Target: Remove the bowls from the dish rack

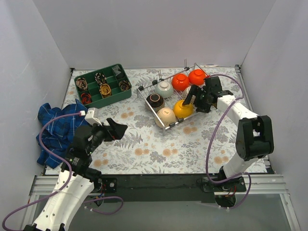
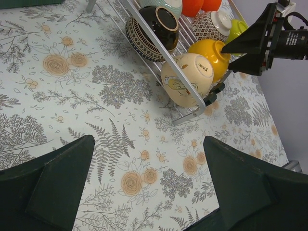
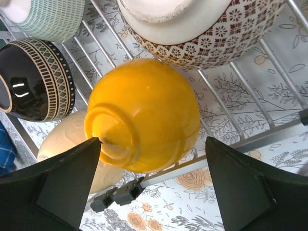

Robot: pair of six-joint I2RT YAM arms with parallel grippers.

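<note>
A: Overhead, where are the bowls [image 1: 164,89]?
B: In the dish rack [image 1: 143,96]; the right gripper [image 1: 190,99] gapes over the orange-yellow bowl [image 1: 183,109].
A: Left wrist?
B: The left gripper [image 2: 149,185] is spread, empty, well short.
A: Right wrist?
B: Jaws straddle it. Glazed, probably slick and brittle; I'd pinch the foot ring [image 3: 109,130].

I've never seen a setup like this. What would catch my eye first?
Probably the silver wire dish rack near the table's back, just right of centre, crammed with small bright bowls: two red-orange bowls at its far end, a glossy orange-yellow bowl near the front. The right arm's black hand, wide open, points straight at that yellow bowl. A dark green divided tray sits far left.
</note>
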